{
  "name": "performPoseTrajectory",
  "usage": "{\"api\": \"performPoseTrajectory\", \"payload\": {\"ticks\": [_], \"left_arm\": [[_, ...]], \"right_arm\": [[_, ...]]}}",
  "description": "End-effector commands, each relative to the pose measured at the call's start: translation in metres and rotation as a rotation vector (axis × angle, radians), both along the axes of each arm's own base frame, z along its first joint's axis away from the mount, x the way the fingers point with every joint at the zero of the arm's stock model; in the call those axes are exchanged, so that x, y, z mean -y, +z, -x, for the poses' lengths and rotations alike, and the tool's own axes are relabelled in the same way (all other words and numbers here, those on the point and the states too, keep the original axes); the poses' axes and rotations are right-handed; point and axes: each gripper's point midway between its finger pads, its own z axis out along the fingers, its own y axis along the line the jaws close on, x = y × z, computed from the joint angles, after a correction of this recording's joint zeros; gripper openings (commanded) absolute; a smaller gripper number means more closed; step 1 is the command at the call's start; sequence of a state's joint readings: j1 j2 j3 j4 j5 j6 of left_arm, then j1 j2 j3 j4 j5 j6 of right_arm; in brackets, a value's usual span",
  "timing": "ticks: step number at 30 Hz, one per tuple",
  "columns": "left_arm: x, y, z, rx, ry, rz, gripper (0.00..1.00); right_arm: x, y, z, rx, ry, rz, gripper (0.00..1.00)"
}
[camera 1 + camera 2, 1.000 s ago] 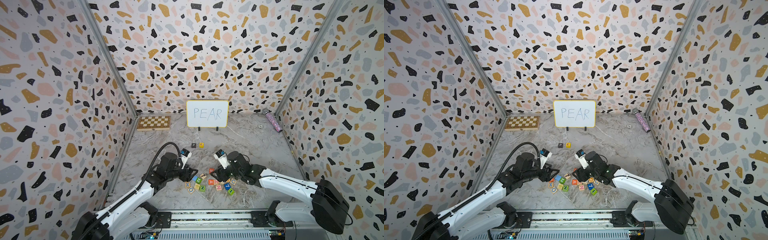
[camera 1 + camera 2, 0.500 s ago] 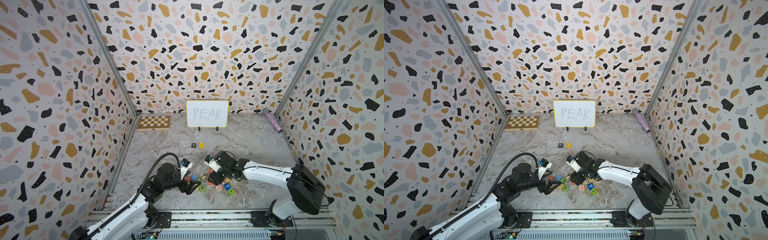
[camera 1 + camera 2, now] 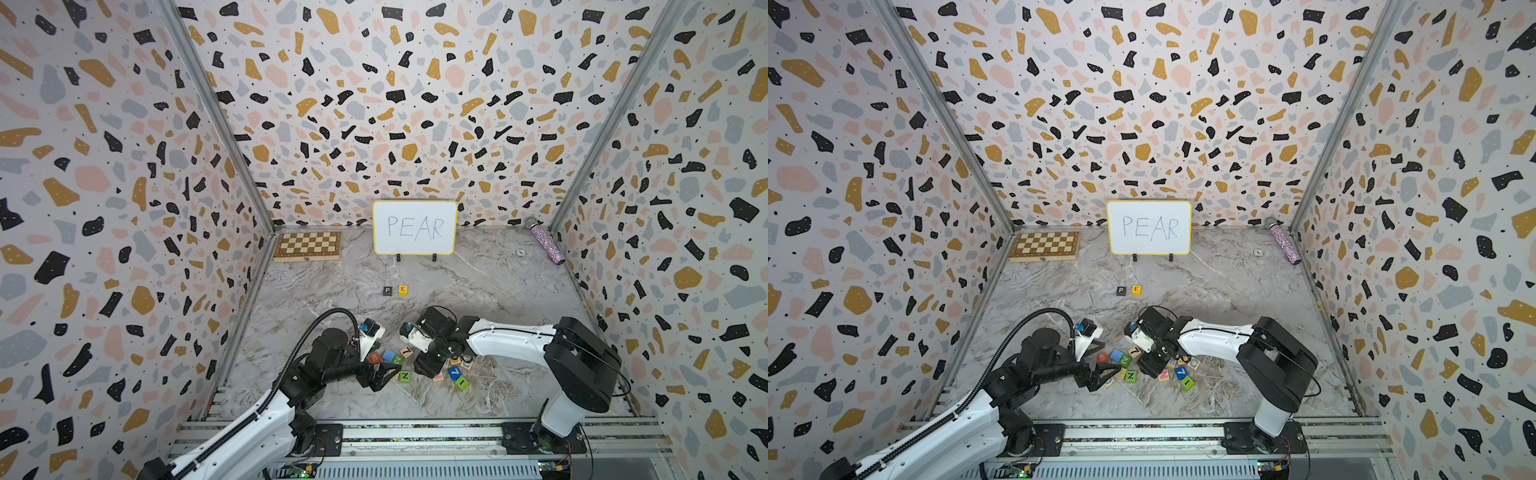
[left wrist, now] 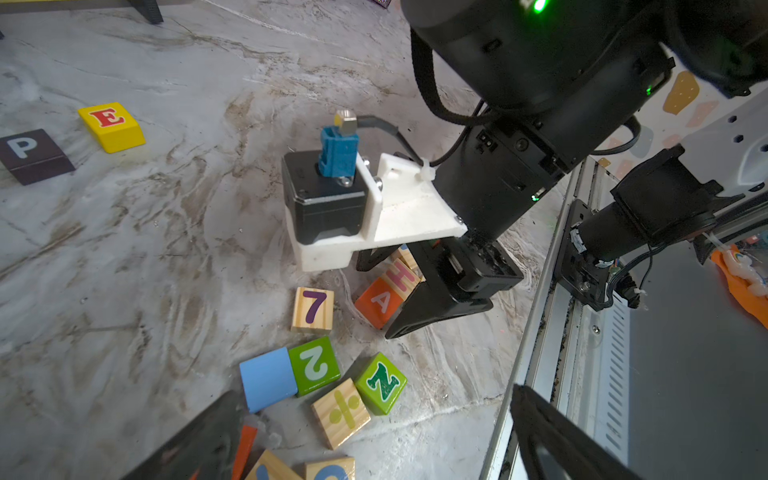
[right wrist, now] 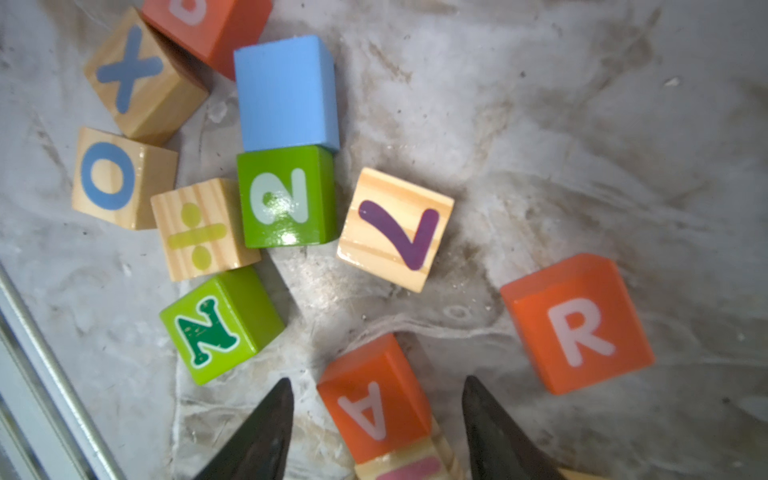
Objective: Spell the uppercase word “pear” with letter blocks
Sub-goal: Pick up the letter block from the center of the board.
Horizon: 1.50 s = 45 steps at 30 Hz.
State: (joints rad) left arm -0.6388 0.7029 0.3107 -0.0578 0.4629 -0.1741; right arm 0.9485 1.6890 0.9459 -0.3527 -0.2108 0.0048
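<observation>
The black P block [image 3: 387,290] and yellow E block [image 3: 402,289] sit side by side on the marble floor in front of the whiteboard; the left wrist view shows the P block [image 4: 29,153] and E block [image 4: 111,124] too. The orange-red A block [image 5: 374,399] lies in the pile between the fingers of my open right gripper [image 5: 376,384], with a gap on each side. The orange-red R block [image 5: 577,328] lies apart, just beside that gripper. My left gripper [image 4: 374,395] hangs wide open over the pile's left part, holding nothing. Both top views show the two grippers low over the pile.
Around the A lie a wooden 7 [image 5: 395,228], green 2 [image 5: 286,195], blue cube [image 5: 286,91], green Z [image 5: 220,324] and a wooden H [image 4: 401,276] touching it. A whiteboard [image 3: 414,227], chessboard [image 3: 308,246] and glitter bottle [image 3: 546,245] line the back wall. A metal rail [image 3: 415,432] runs along the front.
My left gripper has opened wide and moved slightly toward the front of the pile. The right gripper has swung left and down over the A block.
</observation>
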Motion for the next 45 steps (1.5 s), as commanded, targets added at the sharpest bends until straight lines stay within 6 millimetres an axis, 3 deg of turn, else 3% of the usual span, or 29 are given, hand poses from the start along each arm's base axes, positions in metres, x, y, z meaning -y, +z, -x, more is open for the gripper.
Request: {"api": "performPoseTrajectory", "payload": {"ticks": [1,18,27,33,38,45], "left_arm": [[0.004,0.004,-0.002,0.035,-0.014,0.013,0.99],[0.004,0.002,-0.006,0.024,0.001,-0.004,0.99],[0.003,0.001,-0.007,0.025,0.013,-0.010,0.99],[0.008,0.009,-0.001,0.037,-0.041,0.012,0.99],[0.012,0.029,-0.008,0.130,-0.049,0.032,0.99],[0.017,0.059,-0.026,0.258,-0.045,0.015,0.99]], "right_arm": [[0.000,0.002,-0.001,0.008,0.028,0.020,0.61],[-0.002,-0.003,0.003,0.003,0.055,0.042,0.38],[-0.005,0.005,0.000,0.022,0.053,0.017,0.34],[-0.013,0.027,-0.007,0.063,0.066,-0.027,0.29],[-0.018,0.061,-0.020,0.077,0.070,-0.151,0.28],[-0.019,0.092,-0.057,0.171,0.072,-0.197,0.27]]}}
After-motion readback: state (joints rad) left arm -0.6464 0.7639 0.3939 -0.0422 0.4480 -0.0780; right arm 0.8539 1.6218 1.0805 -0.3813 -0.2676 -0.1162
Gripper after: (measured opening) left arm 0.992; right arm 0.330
